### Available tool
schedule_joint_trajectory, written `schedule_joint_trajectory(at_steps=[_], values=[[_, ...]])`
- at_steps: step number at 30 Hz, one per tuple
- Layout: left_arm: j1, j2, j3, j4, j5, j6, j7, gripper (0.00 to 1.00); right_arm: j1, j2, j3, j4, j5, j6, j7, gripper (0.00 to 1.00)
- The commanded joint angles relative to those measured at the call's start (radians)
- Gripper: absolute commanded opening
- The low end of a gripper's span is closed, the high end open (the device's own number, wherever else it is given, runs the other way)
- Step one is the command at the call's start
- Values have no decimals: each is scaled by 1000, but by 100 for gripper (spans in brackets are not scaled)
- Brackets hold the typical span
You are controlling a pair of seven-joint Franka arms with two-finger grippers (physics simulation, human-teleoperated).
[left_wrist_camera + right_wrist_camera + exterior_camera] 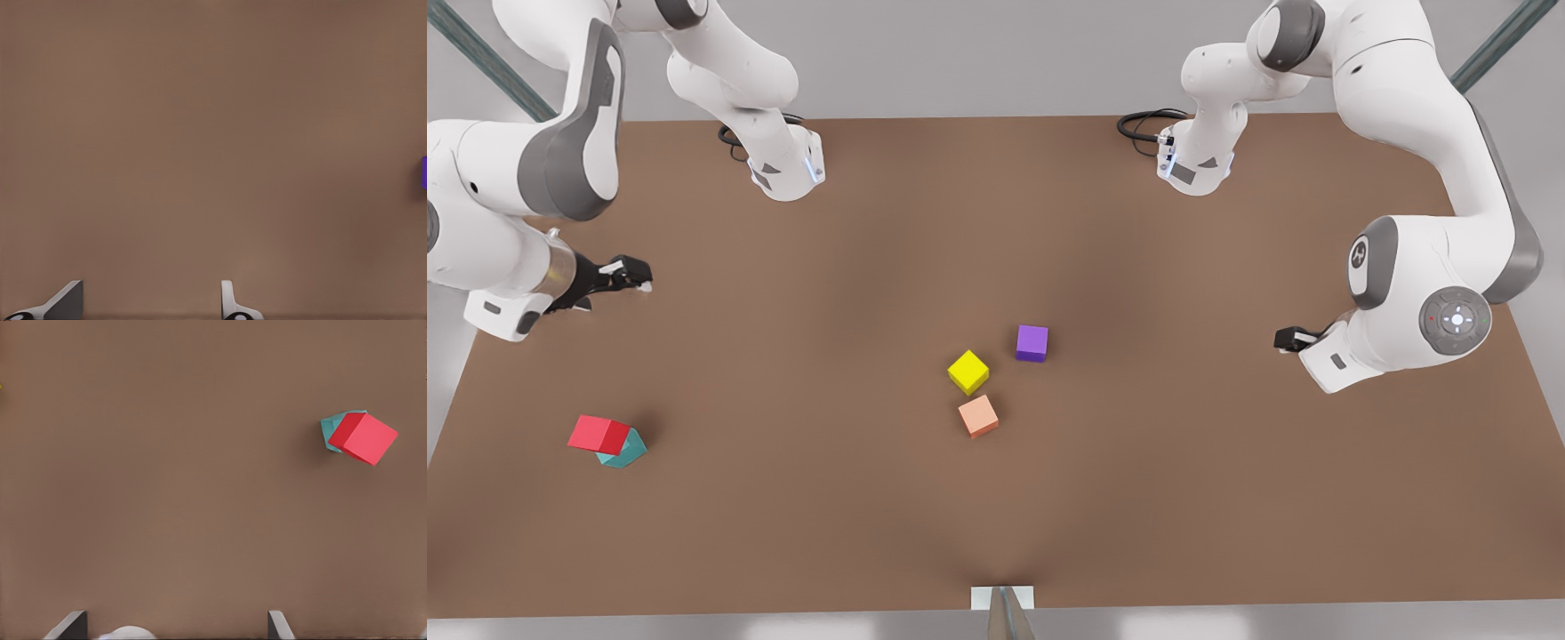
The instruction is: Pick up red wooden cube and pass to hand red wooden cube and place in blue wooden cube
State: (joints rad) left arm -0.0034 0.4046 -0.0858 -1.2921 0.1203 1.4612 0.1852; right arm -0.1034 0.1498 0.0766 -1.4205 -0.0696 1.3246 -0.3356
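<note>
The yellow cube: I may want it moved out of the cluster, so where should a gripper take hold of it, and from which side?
Probably from above, fingers on two opposite side faces of the yellow cube. It sits flat on the table but turned diagonally, so the wrist should rotate to match. The salmon cube is close, so the pair of faces that keeps fingers away from it looks safer.

Three spare cubes sit near the middle of the brown surface (1138, 498). The yellow cube (968, 372) lies between the purple cube (1032, 343) and the salmon-orange cube (978, 416), close to both but touching neither. All three rest flat, each turned at its own angle.
</note>
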Motion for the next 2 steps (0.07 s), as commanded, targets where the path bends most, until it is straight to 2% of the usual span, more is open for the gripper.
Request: schedule_joint_trajectory(at_steps=[1,2], values=[[-1,-1,0,0,1,1,2,100,-4,-32,0,-46,1,44,601,100],[0,-1,0,0,1,-2,2,100,-7,-44,0,-64,2,59,593,100]])
